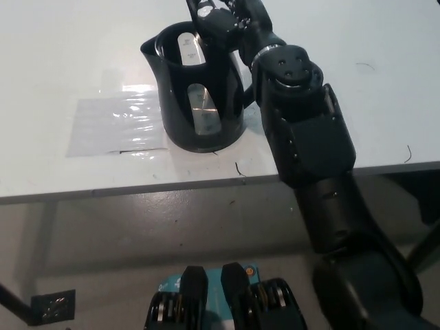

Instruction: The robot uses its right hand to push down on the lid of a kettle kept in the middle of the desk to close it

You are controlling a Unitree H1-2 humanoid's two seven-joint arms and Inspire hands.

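A black electric kettle stands on the white desk, spout toward the left, its body open at the top so the inside shows. Its lid stands raised at the back, near the picture's top edge. My black right arm reaches up from the bottom right across the desk edge and covers the kettle's handle. My right hand is at the raised lid, against or just beside it; the fingers are too dark and crowded to read. My left hand is out of view.
A clear shiny plastic sheet lies taped on the desk left of the kettle. The desk's front edge runs across the middle of the picture, with grey floor below it.
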